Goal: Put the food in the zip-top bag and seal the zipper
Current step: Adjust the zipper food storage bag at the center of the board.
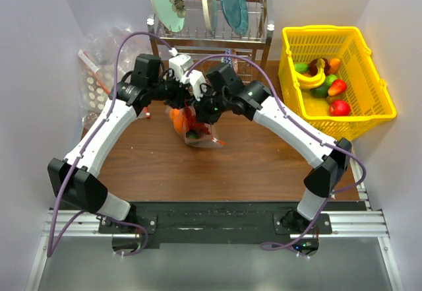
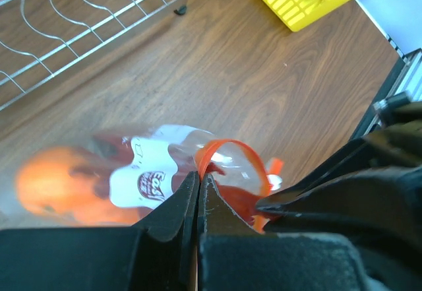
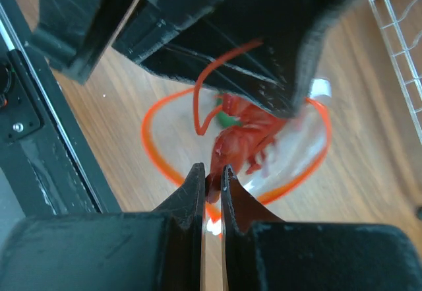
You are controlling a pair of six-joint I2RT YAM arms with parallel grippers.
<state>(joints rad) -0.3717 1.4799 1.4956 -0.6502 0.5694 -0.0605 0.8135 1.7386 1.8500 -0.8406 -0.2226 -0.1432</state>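
Note:
The clear zip-top bag (image 1: 203, 136) hangs above mid-table with its mouth held open; its orange-red zipper rim (image 3: 153, 147) forms a wide loop. My left gripper (image 2: 199, 176) is shut on the rim beside the white printed label (image 2: 149, 172). The orange (image 2: 54, 187) lies inside the bag, blurred, and also shows in the top view (image 1: 177, 121). My right gripper (image 3: 211, 174) is shut on the end of the red lobster (image 3: 242, 139), which hangs into the bag mouth. A green piece (image 3: 227, 117) shows under the lobster. Both grippers meet above the bag (image 1: 192, 101).
A yellow basket (image 1: 295, 40) with toy fruit stands at the right back. A wire dish rack (image 1: 212, 37) with plates stands behind the bag. A heap of clear dotted bags (image 1: 99, 73) lies at the left back.

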